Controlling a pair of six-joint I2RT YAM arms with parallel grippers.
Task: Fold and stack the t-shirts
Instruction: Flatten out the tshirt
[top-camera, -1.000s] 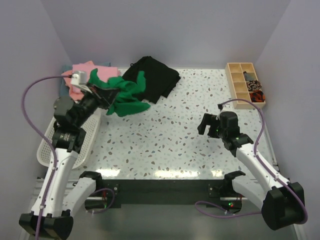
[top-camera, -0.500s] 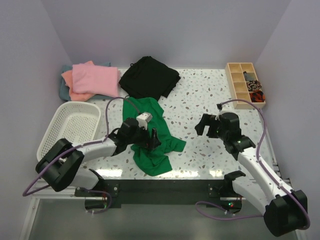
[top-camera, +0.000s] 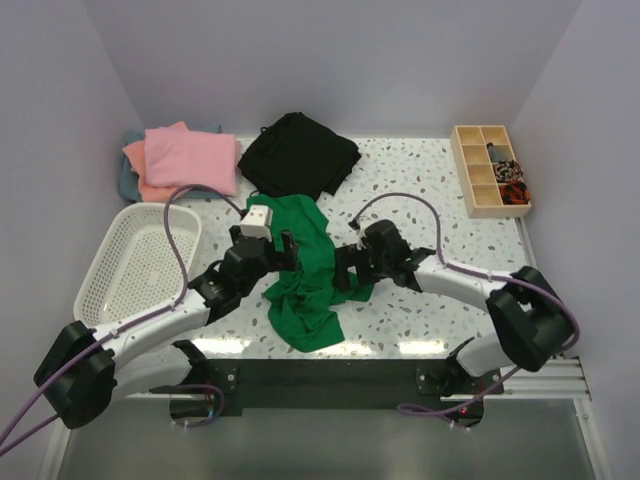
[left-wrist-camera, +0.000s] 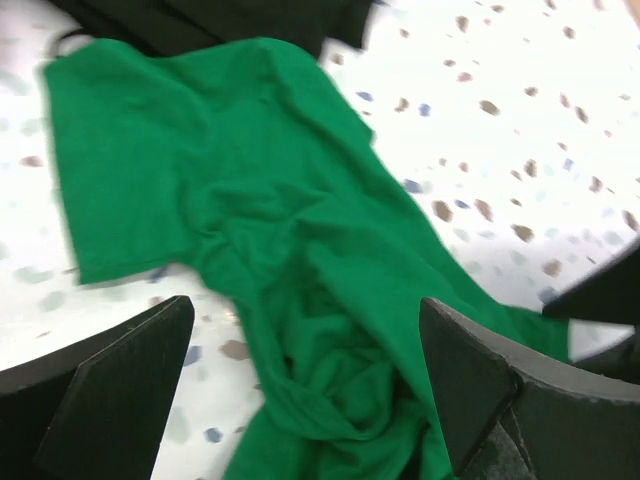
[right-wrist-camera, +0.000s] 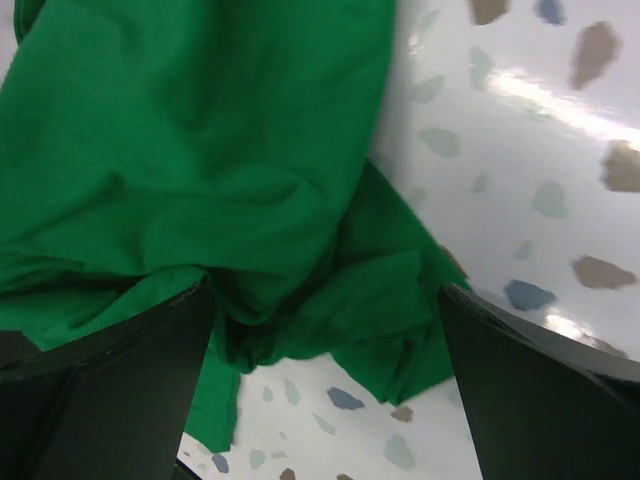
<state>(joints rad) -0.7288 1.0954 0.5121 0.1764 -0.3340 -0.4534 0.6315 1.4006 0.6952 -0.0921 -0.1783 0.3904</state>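
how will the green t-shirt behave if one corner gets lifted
The green t-shirt lies crumpled in soft folds, so it will probably hang limp rather than keep shape. Pushed across the table, it likely bunches instead of sliding flat.

Between your left jaws, the green t-shirt (left-wrist-camera: 270, 230) is soft, matt cloth, creased and rumpled. The left gripper (left-wrist-camera: 305, 320) has fingers (left-wrist-camera: 120, 400) of matt black plastic, and the right gripper (right-wrist-camera: 325, 330) looks the same. Under your right jaws, the table (right-wrist-camera: 560, 130) is smooth, glossy and speckled like terrazzo. Well beyond both jaws you have a matt pink t-shirt (top-camera: 190, 158), black cloth (top-camera: 300, 152) and a wooden tray (top-camera: 470, 160). Left of your left jaws is a white plastic mesh basket (top-camera: 140, 262).
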